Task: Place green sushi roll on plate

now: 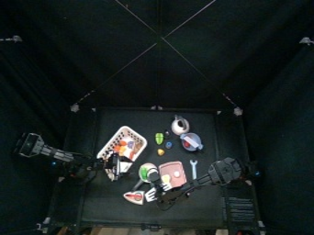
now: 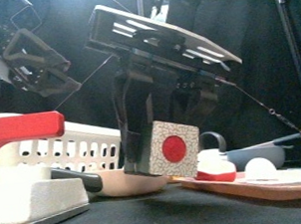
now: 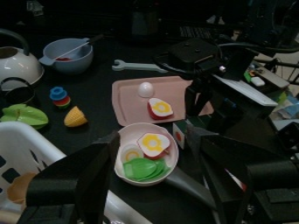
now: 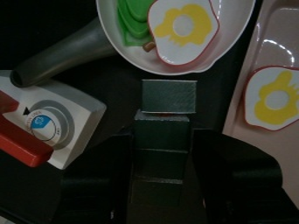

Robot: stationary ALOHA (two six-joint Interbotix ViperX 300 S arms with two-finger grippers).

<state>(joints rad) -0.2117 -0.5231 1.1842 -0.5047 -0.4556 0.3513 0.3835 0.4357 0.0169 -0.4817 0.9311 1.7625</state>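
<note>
My right gripper [image 4: 167,109] is shut on the green sushi roll [image 4: 170,94], a dark block with a speckled white face and a red centre [image 2: 172,147]. It hangs just above the table, beside the rim of a round white dish [image 4: 239,22] with a grey handle. The dish holds a fried egg [image 4: 184,26] and a green leaf [image 3: 142,170]. A pink tray [image 3: 126,101] lies on the roll's other side. My left gripper [image 3: 146,188] is open, raised beside the dish. In the top view the right gripper [image 1: 163,186] is at the table's front middle.
A white and red toy iron [image 4: 47,122] stands close beside the roll. A white basket [image 2: 63,152] is at the left. A kettle [image 3: 14,61], a blue bowl [image 3: 68,54] and a wrench [image 3: 138,65] lie farther back. The tray carries an egg slice [image 3: 160,108].
</note>
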